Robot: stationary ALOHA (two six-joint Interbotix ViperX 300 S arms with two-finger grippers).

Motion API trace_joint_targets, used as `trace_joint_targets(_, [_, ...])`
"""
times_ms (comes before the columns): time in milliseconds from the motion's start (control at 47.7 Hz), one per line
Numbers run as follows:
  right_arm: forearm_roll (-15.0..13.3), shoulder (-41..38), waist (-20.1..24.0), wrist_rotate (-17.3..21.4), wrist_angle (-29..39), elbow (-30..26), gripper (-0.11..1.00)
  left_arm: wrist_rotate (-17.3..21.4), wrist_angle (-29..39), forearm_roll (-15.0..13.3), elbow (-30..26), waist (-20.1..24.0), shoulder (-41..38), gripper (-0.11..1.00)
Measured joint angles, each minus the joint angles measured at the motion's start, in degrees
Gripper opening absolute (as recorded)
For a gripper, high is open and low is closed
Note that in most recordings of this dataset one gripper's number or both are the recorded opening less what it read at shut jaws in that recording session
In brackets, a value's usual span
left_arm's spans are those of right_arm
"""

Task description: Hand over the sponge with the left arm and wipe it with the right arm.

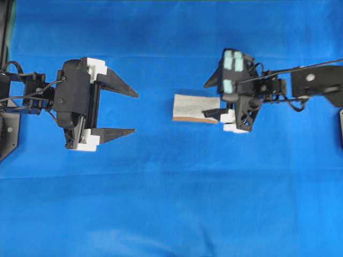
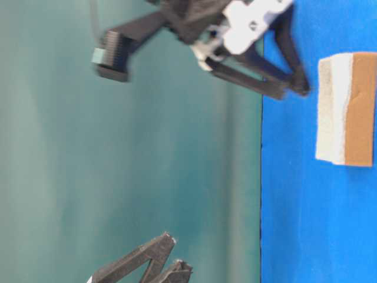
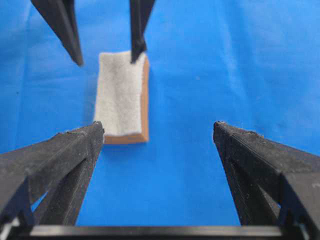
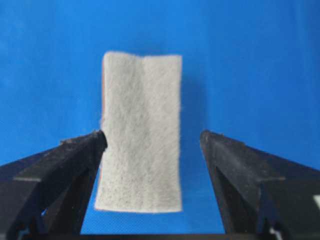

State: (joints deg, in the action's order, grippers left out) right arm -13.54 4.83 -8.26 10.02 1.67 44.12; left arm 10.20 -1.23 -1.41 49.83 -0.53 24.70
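In the overhead view the right hand (image 1: 217, 99) covers the sponge's (image 1: 195, 107) right end, and both arms run off the frame's left and right edges.

Cloth (image 1: 171, 203): solid bright blue, no pattern. Sponge (image 1: 196, 105): pale grey-white speckled top, thin orange-brown layer below, showing along its edge. Left gripper (image 1: 134, 112) left of sponge: plain black body, black fingers, white blocks at finger roots. Right gripper (image 1: 210, 99) right of sponge: black, white blocks, pale teal square patches on body. Backdrop (image 2: 118, 153) beyond cloth: flat teal-green.
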Motion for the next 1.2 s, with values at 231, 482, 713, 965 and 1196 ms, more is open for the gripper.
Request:
trace_joint_targets(231, [0.1,10.4,0.9,0.0,4.7,0.2,0.73,-0.6,0.0,0.0,-0.1,0.0,0.0,0.89])
trace_joint_targets(482, [0.2,12.7,1.5,0.1,4.3,1.2,0.73,-1.0,0.0,0.0,-0.1,0.0,0.0,0.89])
trace_joint_targets(713, [0.4,12.7,1.5,0.2,3.8,1.3,0.73,-1.1,0.0,0.0,0.0,0.0,0.0,0.88])
trace_joint_targets(965, [0.8,16.8,1.5,0.2,4.6,2.5,0.73,-1.4,1.0,0.0,-0.1,0.0,1.9,0.88])
trace_joint_targets(1196, [0.8,28.0,1.6,0.2,7.2,6.9,0.73,-1.7,3.7,0.0,0.9,0.0,8.3,0.88])
